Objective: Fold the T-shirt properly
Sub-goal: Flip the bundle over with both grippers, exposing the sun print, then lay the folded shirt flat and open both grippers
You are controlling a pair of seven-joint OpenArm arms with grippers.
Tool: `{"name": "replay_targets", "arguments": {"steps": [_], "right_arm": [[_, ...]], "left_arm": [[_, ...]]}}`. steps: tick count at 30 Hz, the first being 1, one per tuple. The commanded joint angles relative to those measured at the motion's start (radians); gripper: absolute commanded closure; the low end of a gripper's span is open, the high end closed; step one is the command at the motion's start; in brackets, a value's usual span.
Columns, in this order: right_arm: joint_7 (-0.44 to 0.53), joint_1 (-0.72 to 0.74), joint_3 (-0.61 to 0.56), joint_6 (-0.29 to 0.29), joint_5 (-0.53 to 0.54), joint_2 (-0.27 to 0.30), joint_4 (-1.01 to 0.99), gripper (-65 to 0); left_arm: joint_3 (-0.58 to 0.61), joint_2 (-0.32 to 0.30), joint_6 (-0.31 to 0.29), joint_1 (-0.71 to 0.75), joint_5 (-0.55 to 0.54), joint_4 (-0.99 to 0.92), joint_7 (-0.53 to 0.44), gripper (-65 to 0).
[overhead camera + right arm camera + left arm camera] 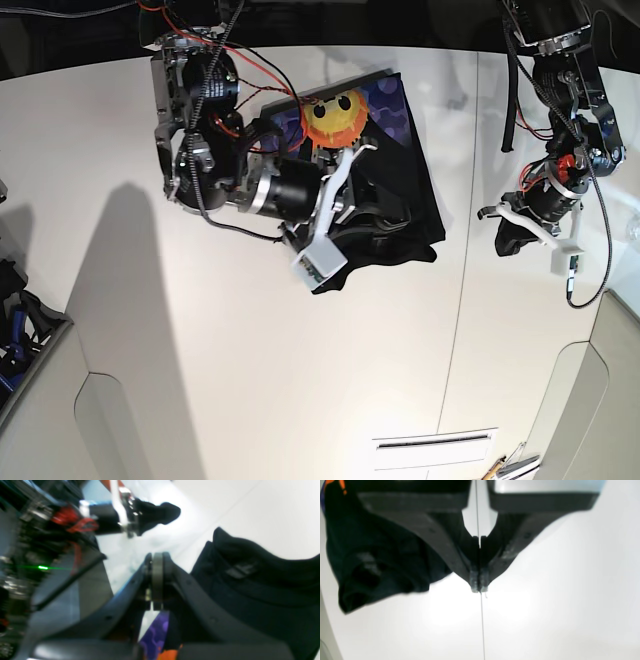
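The black T-shirt lies bunched at the table's far middle, with its orange sun face on purple print facing up. My right gripper is high over the shirt's black part. In the right wrist view its jaws are pressed together with no cloth visible between them; black folds lie beside it and a strip of the purple print lies under it. My left gripper is shut and empty above bare table, to the right of the shirt; it also shows in the base view.
The white table has a seam line between the shirt and my left arm. Cables and the right arm's motors hang over the shirt's left side. A dark bin stands at the left edge.
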Motion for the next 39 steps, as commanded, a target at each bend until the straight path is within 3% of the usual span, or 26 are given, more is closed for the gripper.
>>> {"name": "replay_targets", "arguments": {"steps": [1,11,17,22,30,39], "right_arm": [[0.040,0.014,-0.018,0.004,-0.011,-0.006,0.000,0.0],[0.053,0.014,-0.053,-0.031,-0.210,0.014,-0.250,0.0],[0.052,0.011,0.000,-0.031,-0.212,0.126,-0.274,0.0],[0.032,0.011,0.137,-0.031,-0.203,0.200,-0.274,0.0],[-0.031,0.011,0.353,-0.030,-0.081,0.328,-0.274,0.0],[-0.045,0.011,0.395,-0.030,-0.063,0.471,-0.274,0.0]], "left_arm": [[-0.001,-0.009,-0.003,-0.006,-0.017,0.021,-0.019,0.0],[-0.001,-0.008,-0.003,0.014,-0.016,0.021,-0.019,0.0],[-0.001,-0.009,-0.003,0.014,-0.016,0.021,-0.019,0.0],[-0.001,-0.008,-0.003,0.014,-0.016,0.021,-0.019,0.0],[-0.001,-0.008,-0.003,0.014,-0.017,0.021,-0.019,0.0],[-0.001,-0.008,-0.003,0.014,-0.033,0.021,-0.019,0.0]]}}
